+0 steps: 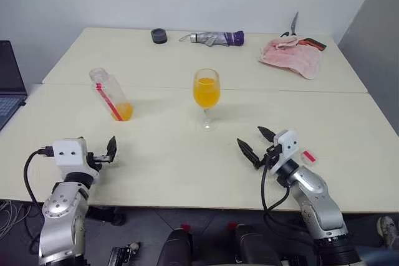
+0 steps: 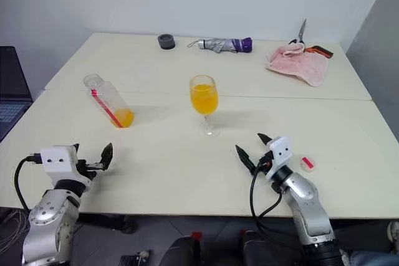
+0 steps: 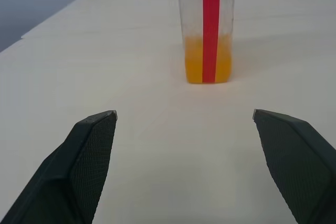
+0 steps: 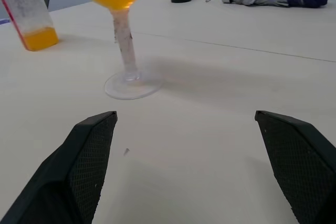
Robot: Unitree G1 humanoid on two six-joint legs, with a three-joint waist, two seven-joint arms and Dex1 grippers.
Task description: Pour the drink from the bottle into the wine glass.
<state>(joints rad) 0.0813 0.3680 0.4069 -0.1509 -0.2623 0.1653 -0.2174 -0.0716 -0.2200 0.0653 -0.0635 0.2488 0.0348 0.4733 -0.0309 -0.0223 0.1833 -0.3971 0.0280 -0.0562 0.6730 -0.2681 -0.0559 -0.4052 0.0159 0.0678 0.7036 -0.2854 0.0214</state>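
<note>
Left eye view, near edge first: we've got the left gripper and the right gripper low over the front of the bench, both spread wide, nothing between the fingers. A small red-and-white bit lies on the bench just beside the right wrist.

Mid-bench: the bottle stands upright ahead of the left gripper, uncapped, red strip down its side, only a little of the drink left in the bottom. The wine glass stands upright ahead of the right gripper, well apart from the bottle, its bowl over half full of orange liquid.

Left edge: a laptop.

Far side: a dark round thing, a folded umbrella, and a pink cloth with scissors just behind it.
</note>
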